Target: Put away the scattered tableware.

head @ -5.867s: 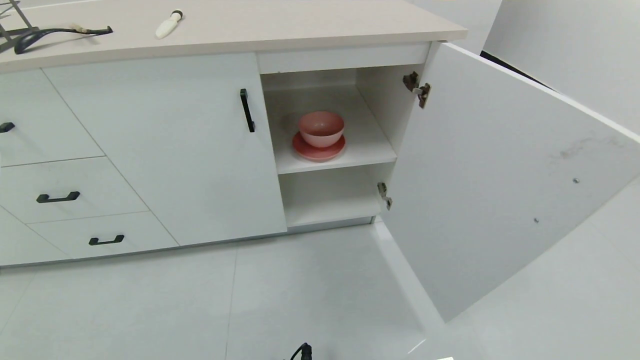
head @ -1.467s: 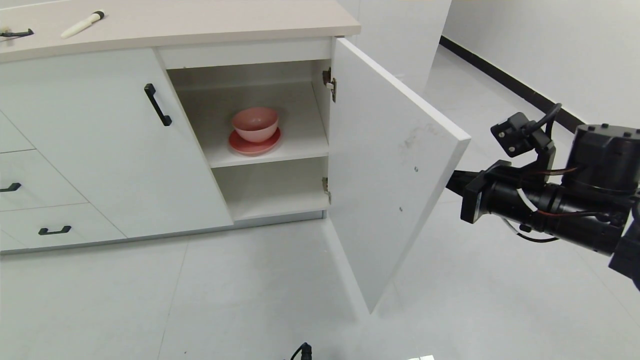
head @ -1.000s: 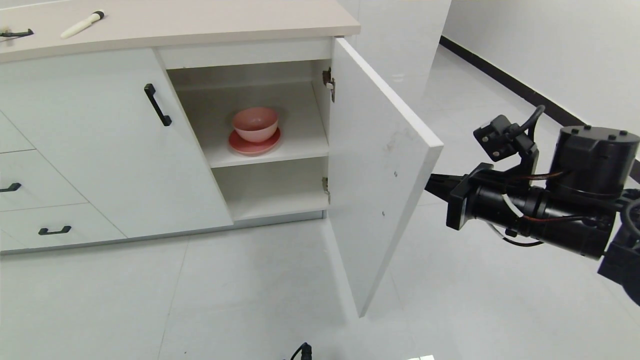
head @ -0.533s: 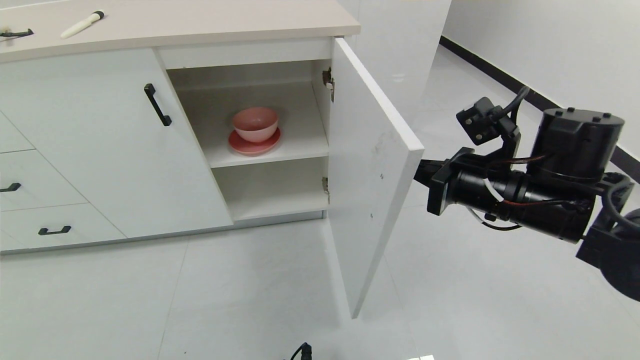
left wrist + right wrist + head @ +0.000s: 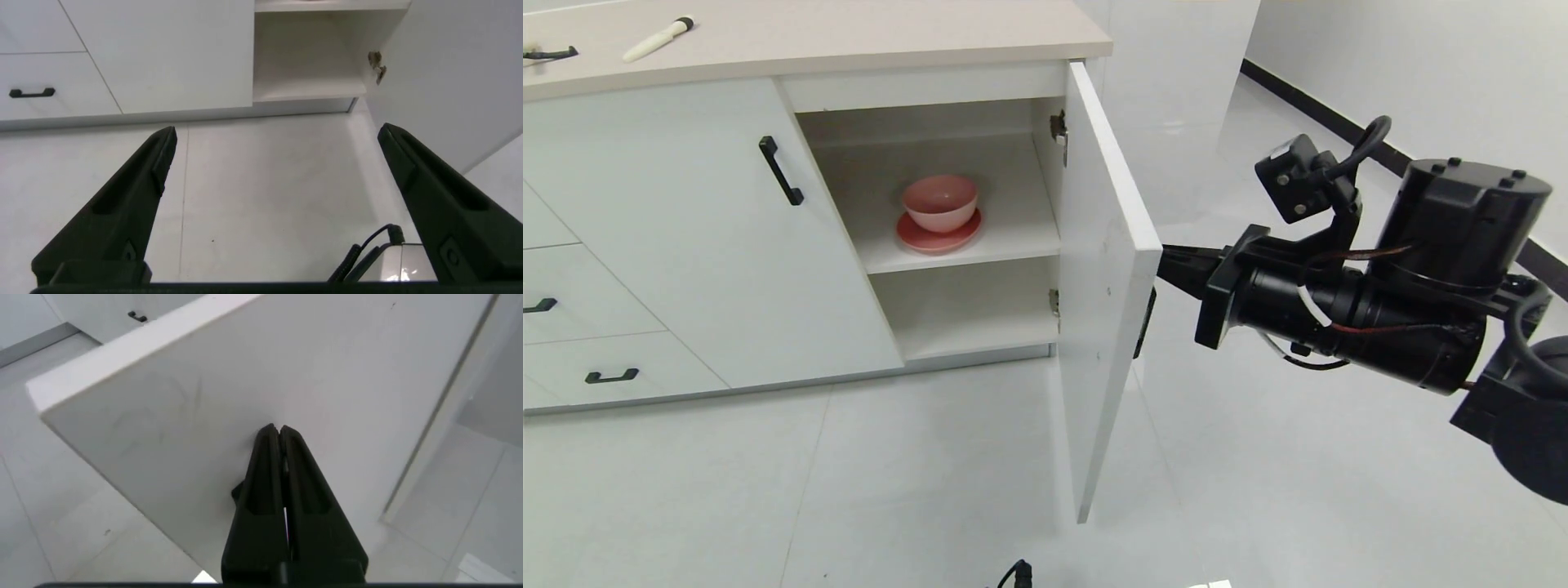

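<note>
I am looking at the pink bowl [image 5: 939, 200], which is sitting in the pink plate [image 5: 935, 237] on the upper shelf [image 5: 1013, 237] of the open cabinet compartment; the shelf below is lying bare. The cabinet door [image 5: 1107, 269] is standing out from the cabinet, nearly edge-on to me, and it is standing between the compartment and my right hand [image 5: 279, 437]. That hand is holding nothing, its fingers are pressed together, and their tips are meeting the door's outer face, near its black handle [image 5: 1145, 322]. My left hand [image 5: 278, 143] is hanging low over the floor [image 5: 261, 196] before the cabinet, fingers spread wide and gripping nothing. To the left, a closed door [image 5: 727, 245] and drawers [image 5: 596, 359] are flanking the compartment. On the tabletop [image 5: 849, 33] above, a white-handled tool [image 5: 658, 38] is lying far to the left.
</note>
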Tool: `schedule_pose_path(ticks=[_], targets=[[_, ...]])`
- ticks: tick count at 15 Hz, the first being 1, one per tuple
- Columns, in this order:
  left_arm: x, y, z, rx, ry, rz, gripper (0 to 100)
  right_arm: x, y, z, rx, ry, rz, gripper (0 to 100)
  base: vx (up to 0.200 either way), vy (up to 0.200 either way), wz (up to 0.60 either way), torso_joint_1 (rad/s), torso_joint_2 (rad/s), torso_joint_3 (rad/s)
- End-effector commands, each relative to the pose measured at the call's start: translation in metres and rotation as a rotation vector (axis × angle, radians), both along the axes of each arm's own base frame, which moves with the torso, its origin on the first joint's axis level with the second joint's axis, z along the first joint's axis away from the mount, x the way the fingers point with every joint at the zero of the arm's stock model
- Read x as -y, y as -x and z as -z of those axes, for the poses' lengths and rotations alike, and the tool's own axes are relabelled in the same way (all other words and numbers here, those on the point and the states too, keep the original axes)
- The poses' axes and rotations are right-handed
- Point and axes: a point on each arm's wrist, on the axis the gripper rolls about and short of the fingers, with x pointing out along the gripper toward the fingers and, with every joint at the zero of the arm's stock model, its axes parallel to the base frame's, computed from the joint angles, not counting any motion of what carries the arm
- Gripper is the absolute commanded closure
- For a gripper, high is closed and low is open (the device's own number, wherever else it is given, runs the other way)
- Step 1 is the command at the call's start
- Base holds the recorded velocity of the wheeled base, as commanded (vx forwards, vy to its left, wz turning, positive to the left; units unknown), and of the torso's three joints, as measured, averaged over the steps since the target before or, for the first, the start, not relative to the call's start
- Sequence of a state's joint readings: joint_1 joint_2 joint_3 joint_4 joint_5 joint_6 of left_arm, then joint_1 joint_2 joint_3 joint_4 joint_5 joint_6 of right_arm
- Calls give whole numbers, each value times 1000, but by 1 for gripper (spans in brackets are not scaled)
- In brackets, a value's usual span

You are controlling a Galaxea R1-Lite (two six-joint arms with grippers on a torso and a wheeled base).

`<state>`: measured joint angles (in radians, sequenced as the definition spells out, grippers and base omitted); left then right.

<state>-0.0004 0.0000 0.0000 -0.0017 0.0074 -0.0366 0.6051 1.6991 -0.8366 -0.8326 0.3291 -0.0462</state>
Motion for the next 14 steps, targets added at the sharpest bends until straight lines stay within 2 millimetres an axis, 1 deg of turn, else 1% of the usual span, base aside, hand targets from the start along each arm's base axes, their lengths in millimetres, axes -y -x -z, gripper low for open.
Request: schedule_pose_path(ticks=[1, 5, 9, 14], targets=[[0, 0, 0, 0, 0, -1, 0, -4, -4, -2, 9, -7, -3, 100, 0, 0, 0, 0, 0, 0], [0, 0, 0, 0, 0, -1, 0, -15, -16, 2, 6, -2, -9, 100, 0, 0, 0, 0, 0, 0], [0, 0, 0, -2, 0, -1, 0, -27, -17, 5, 3, -2, -38, 100, 0, 0, 0, 0, 0, 0], [0, 0, 0, -2, 0, -1, 0, -39, -25, 6, 9, -9, -54, 100, 0, 0, 0, 0, 0, 0]])
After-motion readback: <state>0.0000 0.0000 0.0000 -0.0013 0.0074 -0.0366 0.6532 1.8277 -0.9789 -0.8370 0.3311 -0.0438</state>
